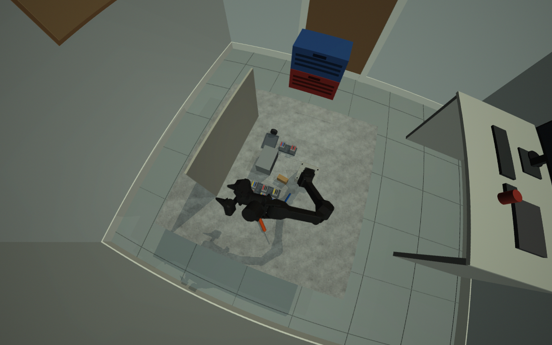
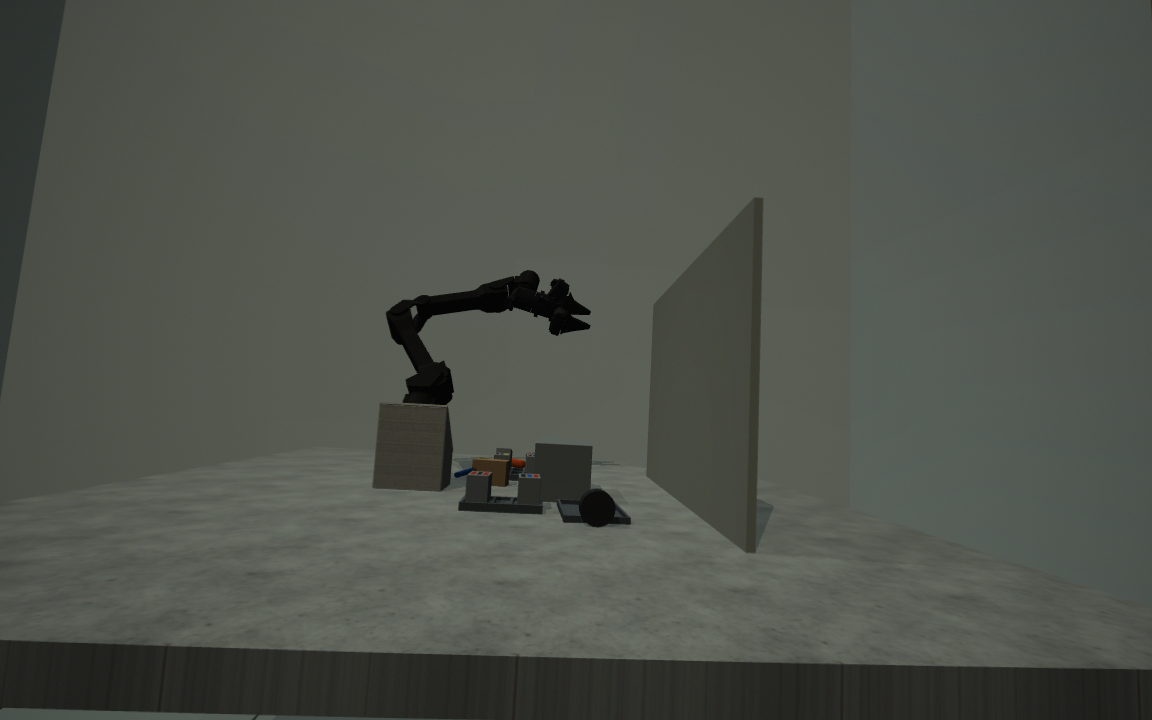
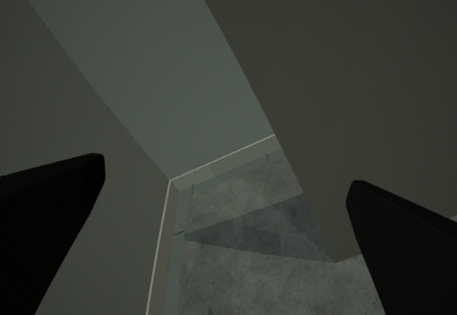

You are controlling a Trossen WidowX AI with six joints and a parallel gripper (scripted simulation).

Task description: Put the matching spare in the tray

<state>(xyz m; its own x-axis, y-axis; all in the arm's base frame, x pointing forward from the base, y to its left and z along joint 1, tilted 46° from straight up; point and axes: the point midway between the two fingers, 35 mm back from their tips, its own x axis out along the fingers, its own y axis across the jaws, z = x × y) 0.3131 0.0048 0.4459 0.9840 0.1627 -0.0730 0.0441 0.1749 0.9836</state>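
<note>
top view: panel (image 1: pixel 226 132) (image 2: pixel 705 376) (image 3: pixel 357 91) standing upright. gripper (image 1: pixel 222 191) (image 2: pixel 589 319) (image 3: pixel 228 181) hovering wide, holding nothing. spares (image 1: pixel 264 188) sitting in rack, partly hidden by arm (image 1: pixel 299 213) (image 2: pixel 455 301); codes too small to read. box (image 1: pixel 267 157) (image 2: pixel 564 470) standing near tray (image 1: pixel 268 142) (image 2: pixel 573 516). two more spares sitting in small rack (image 1: pixel 287 150) (image 2: pixel 499 506) beside tray.

top: high, steep down, far | exterior: low, level, table-edge | wrist: between fingers, close | shared: panel (image 1: pixel 226 128) (image 2: pixel 705 376) (image 3: pixel 362 91)

one arm (image 1: pixel 295 212) (image 2: pixel 455 302), one panel (image 1: pixel 226 132) (image 2: pixel 710 376) (image 3: pixel 362 91), two drawer units (image 1: pixel 318 60) (image 1: pixel 313 83)
</note>
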